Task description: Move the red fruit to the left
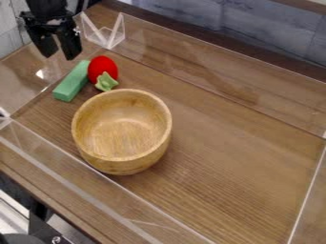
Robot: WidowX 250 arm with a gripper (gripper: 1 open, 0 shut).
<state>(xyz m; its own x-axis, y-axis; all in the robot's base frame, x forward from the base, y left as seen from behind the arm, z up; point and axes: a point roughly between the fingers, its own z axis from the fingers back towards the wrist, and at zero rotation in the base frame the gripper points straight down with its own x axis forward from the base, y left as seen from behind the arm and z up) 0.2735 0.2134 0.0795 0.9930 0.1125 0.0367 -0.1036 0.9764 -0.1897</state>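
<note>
The red fruit [102, 69] lies behind the wooden bowl [121, 131], just beside the green block [71, 82]. The gripper [52, 55], fingers apart, is beyond the bowl.

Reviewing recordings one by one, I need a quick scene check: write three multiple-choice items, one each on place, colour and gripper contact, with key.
1. Where is the red fruit?
A) Inside the bowl
B) Beside the green block
C) Under the bowl

2. What colour is the fruit's leafy stem?
A) Green
B) Blue
C) White

3. Is the gripper touching the fruit?
A) Yes, gripping it
B) Yes, resting on it
C) No

1: B, the red fruit lies next to the green block.
2: A, the leafy stem shows green.
3: C, bare table separates the gripper from the fruit.
</note>
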